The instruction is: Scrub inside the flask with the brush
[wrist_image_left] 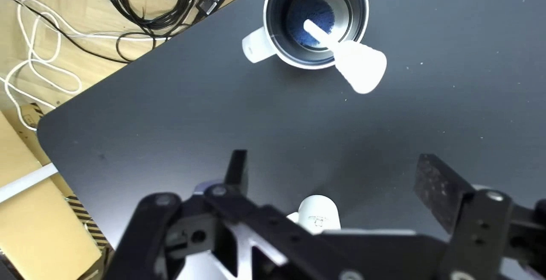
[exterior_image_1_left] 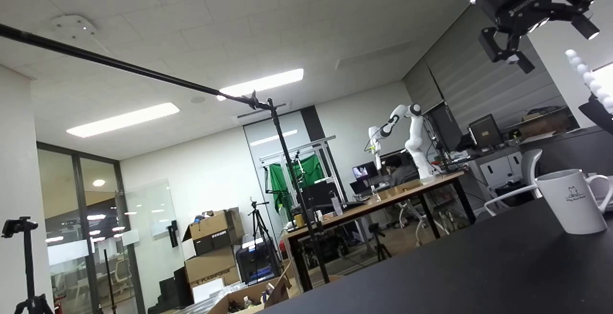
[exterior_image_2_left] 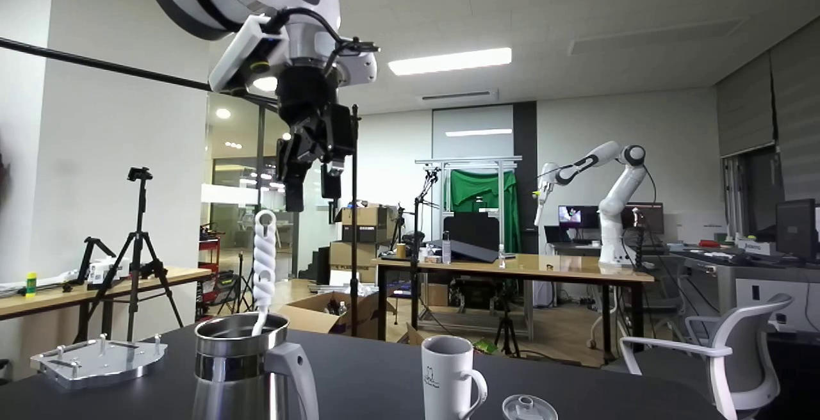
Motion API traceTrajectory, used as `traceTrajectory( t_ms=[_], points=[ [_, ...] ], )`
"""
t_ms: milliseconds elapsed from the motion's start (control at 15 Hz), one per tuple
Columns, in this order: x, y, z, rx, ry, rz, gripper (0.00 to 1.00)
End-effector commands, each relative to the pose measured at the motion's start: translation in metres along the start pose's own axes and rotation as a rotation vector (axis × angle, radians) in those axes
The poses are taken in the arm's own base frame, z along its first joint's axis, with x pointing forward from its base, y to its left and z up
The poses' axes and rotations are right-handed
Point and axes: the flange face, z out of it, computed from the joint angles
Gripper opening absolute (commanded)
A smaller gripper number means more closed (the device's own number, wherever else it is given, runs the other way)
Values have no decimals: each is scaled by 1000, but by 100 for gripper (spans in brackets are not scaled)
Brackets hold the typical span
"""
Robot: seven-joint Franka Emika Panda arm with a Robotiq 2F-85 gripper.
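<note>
The flask is a steel pitcher [exterior_image_2_left: 234, 369] with a grey handle, upright on the dark table; it also shows from above in the wrist view [wrist_image_left: 280, 28]. The brush [exterior_image_2_left: 264, 260] stands in it, its white twisted handle leaning on the rim. In the wrist view the brush handle [wrist_image_left: 360, 64] points toward the camera, and its blue bristles [wrist_image_left: 308, 17] sit at the flask's bottom. The brush handle [exterior_image_1_left: 586, 74] also shows at an exterior view's right edge. My gripper [exterior_image_2_left: 312, 191] is open and empty, above the handle's height and apart from it; it shows also here [exterior_image_1_left: 555, 45] and in the wrist view [wrist_image_left: 335, 164].
A white mug [exterior_image_2_left: 443, 375] stands on the table beside the flask; it also shows in the wrist view [wrist_image_left: 319, 214]. A clear lid [exterior_image_2_left: 528, 408] lies by the mug. A metal plate with posts [exterior_image_2_left: 99, 362] lies beside the flask. The table's edge [wrist_image_left: 128, 68] borders cables on the floor.
</note>
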Motion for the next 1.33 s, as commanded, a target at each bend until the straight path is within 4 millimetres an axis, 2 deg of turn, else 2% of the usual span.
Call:
traceTrajectory(
  t_ms=[0,133,533,800,867,933,1267],
  points=[
    [-5,-14,8,-40,-14,75,100],
    [-9,-16,16,-15,-35,101,100],
    [-36,-8,33,67,-94,139,100],
    [-47,-1,43,91,-93,166,100],
    [-47,1,45,91,-83,170,75],
    [-47,3,46,84,-60,175,74],
    [-47,7,51,97,-5,183,39]
  ],
)
